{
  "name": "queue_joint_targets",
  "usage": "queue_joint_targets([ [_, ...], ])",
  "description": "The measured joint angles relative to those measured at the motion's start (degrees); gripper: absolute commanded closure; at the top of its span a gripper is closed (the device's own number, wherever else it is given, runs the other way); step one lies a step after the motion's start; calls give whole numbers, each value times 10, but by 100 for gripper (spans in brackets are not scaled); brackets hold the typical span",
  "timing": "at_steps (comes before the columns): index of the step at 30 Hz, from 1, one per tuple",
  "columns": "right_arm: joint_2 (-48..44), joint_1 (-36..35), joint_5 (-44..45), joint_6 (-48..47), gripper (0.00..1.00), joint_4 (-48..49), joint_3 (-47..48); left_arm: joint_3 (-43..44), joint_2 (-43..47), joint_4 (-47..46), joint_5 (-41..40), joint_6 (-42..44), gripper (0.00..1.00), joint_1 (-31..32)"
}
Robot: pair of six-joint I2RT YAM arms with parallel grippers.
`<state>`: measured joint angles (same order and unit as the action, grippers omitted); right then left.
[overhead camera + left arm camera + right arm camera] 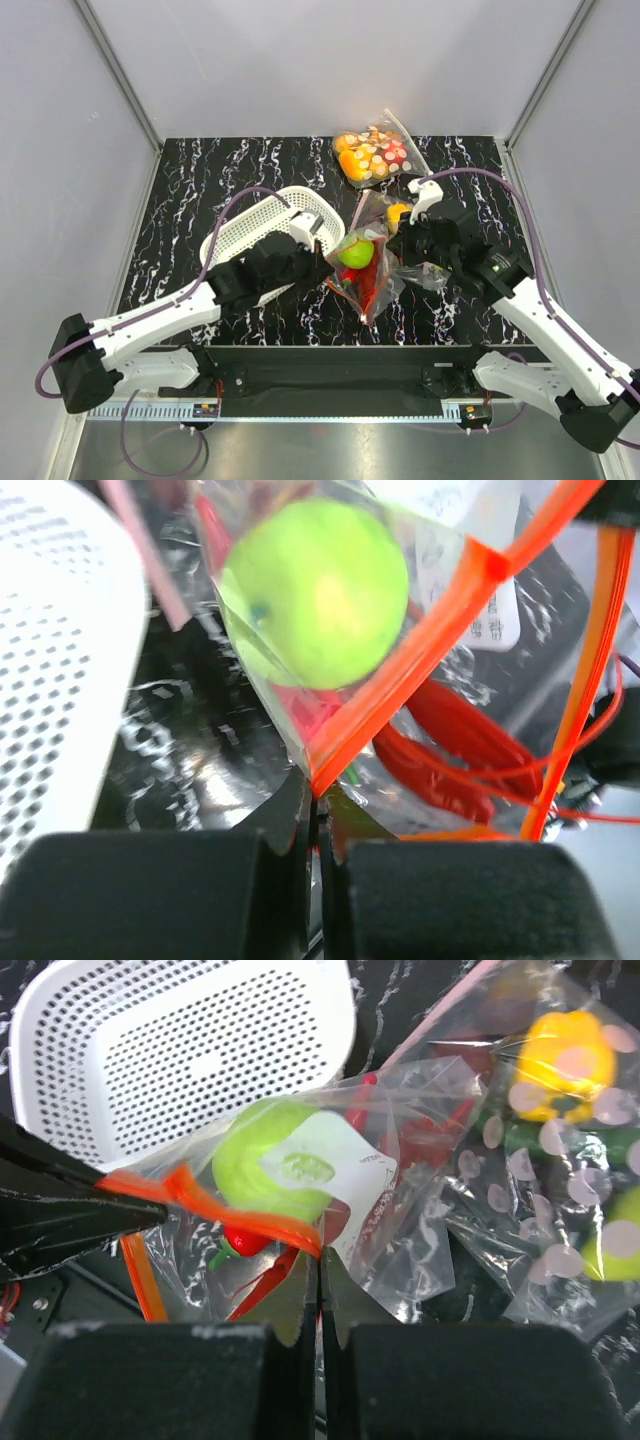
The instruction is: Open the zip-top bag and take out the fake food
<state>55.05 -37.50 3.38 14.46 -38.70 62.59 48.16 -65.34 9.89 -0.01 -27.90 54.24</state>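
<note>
nearest, in the left wrist view: left gripper (315, 825) pinched tight on a corner of the orange strip of the zip-top bag (400, 670), with the green apple (315, 590) and red lobster (455, 730) just behind. only in the right wrist view: right gripper (320, 1275) clamped on the same strip, small chili (245, 1240) inside. from above: bag held between both grippers mid-table (180, 220), long axis near to far, white basket (250, 225) to the left, dotted bag (372, 155) beyond.

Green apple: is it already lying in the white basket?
No, the green apple sits inside the zip-top bag, beside the white basket.
</note>
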Motion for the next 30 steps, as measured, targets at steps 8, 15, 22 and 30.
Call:
queue_joint_targets([
  [8, 20, 0, -47, 25, 100, 86, -54, -21, 34, 47, -57, 2, 49, 1],
  [15, 33, -10, -75, 52, 100, 143, -97, -21, 58, 23, -83, 41, 48, 39],
  [22, 42, -15, -75, 60, 100, 169, -103, -21, 85, -45, -96, 88, 44, 78],
  [30, 42, -15, -76, 63, 100, 176, -103, 6, -19, -42, -104, 90, 37, 80],
])
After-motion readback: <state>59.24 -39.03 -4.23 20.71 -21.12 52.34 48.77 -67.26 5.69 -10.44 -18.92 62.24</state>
